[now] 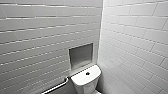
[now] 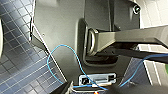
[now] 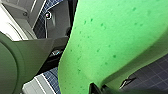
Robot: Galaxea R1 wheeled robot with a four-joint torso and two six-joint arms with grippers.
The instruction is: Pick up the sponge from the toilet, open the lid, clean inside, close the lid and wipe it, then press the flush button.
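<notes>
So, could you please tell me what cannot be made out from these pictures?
Whether the lid is open: the head view's bottom edge cuts off the lower part of the toilet.
Detail of the flush button: too small in the head view.
How the sponge is held: it crowds the right wrist camera, covering what lies behind.
Much of the floor: hidden in the left wrist view by the robot's dark body and a blue cable.

Head camera: high, facing forward-down into corner of tiled walls (image 1: 37, 37); toilet (image 1: 86, 80) at lower edge. Left wrist: close over robot body (image 2: 62, 32), blue tiled floor (image 2: 17, 62) beyond. Right wrist: very near sponge (image 3: 112, 42). Wrist views share floor.
</notes>
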